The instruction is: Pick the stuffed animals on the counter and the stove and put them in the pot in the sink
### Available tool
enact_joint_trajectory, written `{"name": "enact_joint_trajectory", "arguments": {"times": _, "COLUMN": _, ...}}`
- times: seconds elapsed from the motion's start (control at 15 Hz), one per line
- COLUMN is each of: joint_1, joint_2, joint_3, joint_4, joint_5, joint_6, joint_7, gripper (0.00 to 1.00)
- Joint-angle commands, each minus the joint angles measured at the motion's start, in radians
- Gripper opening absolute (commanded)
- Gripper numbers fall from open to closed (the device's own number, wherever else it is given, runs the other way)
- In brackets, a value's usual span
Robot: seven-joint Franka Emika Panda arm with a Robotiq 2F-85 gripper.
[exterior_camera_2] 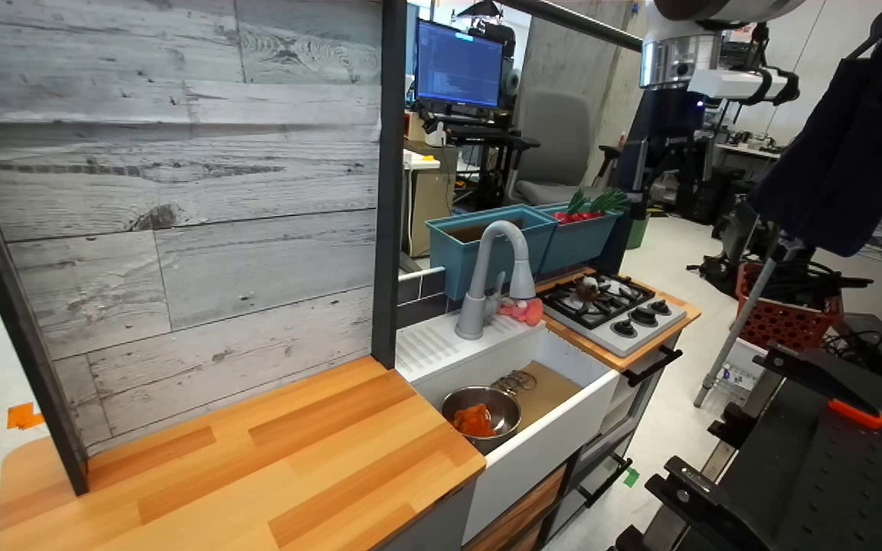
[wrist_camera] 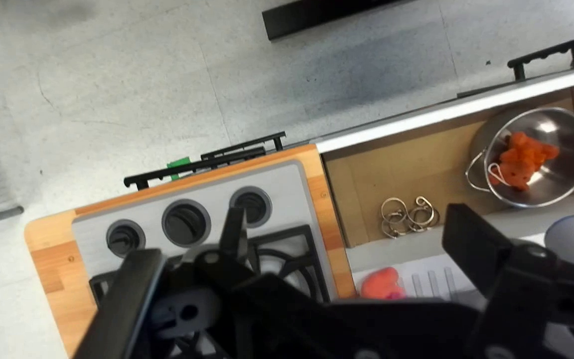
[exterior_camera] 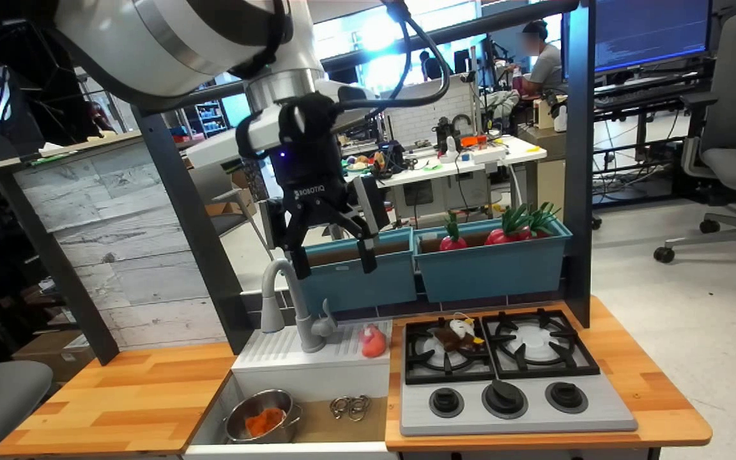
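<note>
While my gripper (exterior_camera: 335, 259) hangs well above the stove (exterior_camera: 467, 410) and sink (exterior_camera: 310, 380), jaws spread wide with nothing between them, I count two toys left to fetch. Coral plush (exterior_camera: 373, 341): right end of the draining ledge (exterior_camera: 272, 354), far side of the sink. Brown-and-white plush (exterior_camera: 455, 336): on the stove's left grate (exterior_camera: 451, 376). Orange plush (exterior_camera: 264, 422): in the pot (wrist_camera: 572, 149), left part of the sink.

Risks, quick: the faucet (exterior_camera: 306, 326) stands just left of the coral plush, so the spread gripper could clip it, or a sideways nudge could tip the toy into the sink. Grate bars may stop my descent short or snag the soft body. A toy dropped onto the orange one might roll off the pot's rim.

Hard to read: in the wrist view the gripper covers much of the stove, so the brown-and-white plush doesn't show. Can't tell if the orange heap is one toy or two, or whether the metal rings (wrist_camera: 409, 218) are joined.
</note>
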Motion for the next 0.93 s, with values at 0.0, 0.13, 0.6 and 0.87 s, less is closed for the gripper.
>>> {"name": "enact_joint_trajectory", "arguments": {"times": 0.0, "joint_1": -0.02, "joint_2": 0.141, "joint_3": 0.036, "joint_4": 0.145, "joint_5": 0.044, "joint_6": 0.058, "joint_7": 0.004, "gripper": 1.0}}
{"name": "enact_joint_trajectory", "arguments": {"times": 0.13, "joint_1": -0.012, "joint_2": 0.229, "joint_3": 0.043, "joint_4": 0.234, "joint_5": 0.056, "joint_6": 0.087, "joint_7": 0.03, "gripper": 1.0}}
{"name": "enact_joint_trajectory", "arguments": {"times": 0.6, "joint_1": -0.005, "joint_2": 0.528, "joint_3": 0.022, "joint_4": 0.551, "joint_5": 0.038, "joint_6": 0.266, "joint_7": 0.083, "gripper": 1.0}}
{"name": "enact_joint_trajectory", "arguments": {"times": 0.87, "joint_1": -0.017, "joint_2": 0.597, "joint_3": 0.021, "joint_4": 0.569, "joint_5": 0.02, "joint_6": 0.316, "joint_7": 0.026, "gripper": 1.0}}
